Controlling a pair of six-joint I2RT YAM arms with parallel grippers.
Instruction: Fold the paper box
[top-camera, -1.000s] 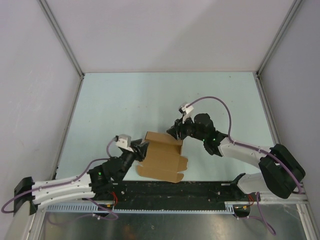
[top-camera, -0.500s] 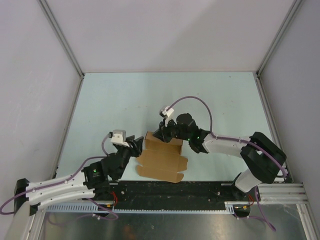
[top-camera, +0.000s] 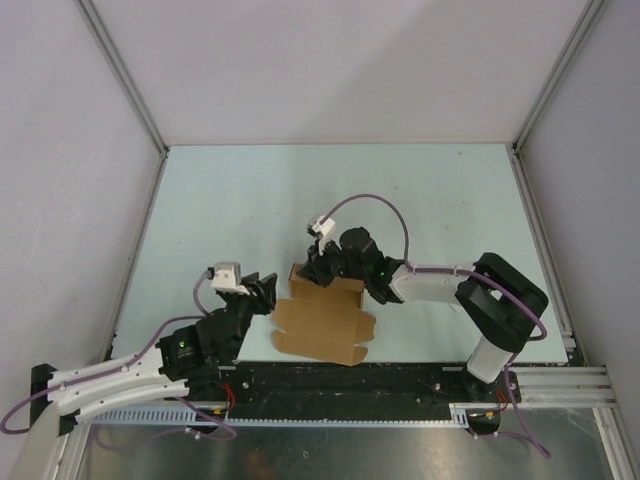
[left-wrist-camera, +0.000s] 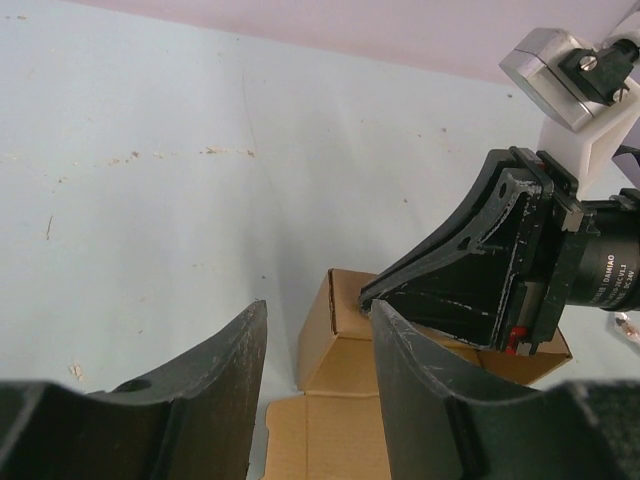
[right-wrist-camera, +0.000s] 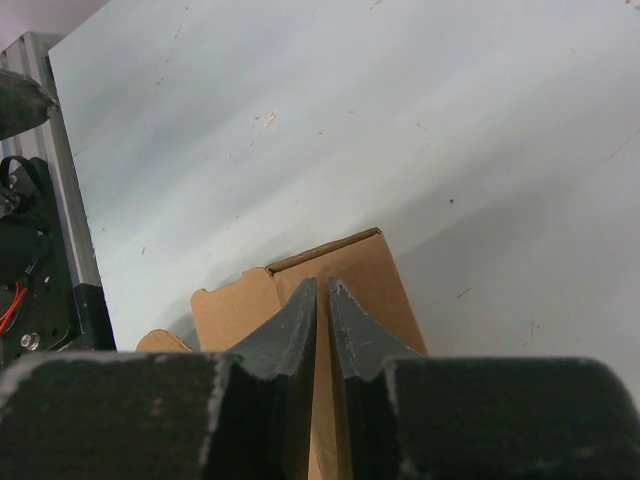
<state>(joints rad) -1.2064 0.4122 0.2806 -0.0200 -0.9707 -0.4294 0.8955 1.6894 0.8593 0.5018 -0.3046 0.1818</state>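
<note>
The paper box (top-camera: 325, 322) is a brown cardboard sheet lying flat near the table's front edge, with its far wall folded upright. In the right wrist view that upright wall (right-wrist-camera: 375, 275) runs between my fingers. My right gripper (top-camera: 308, 272) reaches in from the right to the wall's left end. Its jaws (right-wrist-camera: 322, 283) are pinched almost together on the thin cardboard edge. My left gripper (top-camera: 268, 290) hovers just left of the box, open, with nothing between its fingers (left-wrist-camera: 318, 307). From the left wrist view the box's left corner (left-wrist-camera: 345, 330) and the right gripper's tip (left-wrist-camera: 365, 297) show ahead.
A pale blue table top (top-camera: 250, 210) lies inside grey side walls and a back wall. A black rail (top-camera: 340, 380) with the arm bases runs along the near edge, just in front of the box.
My right gripper slid left along the box's upright wall and closed on it. My left gripper drew back to the left, off the box.
</note>
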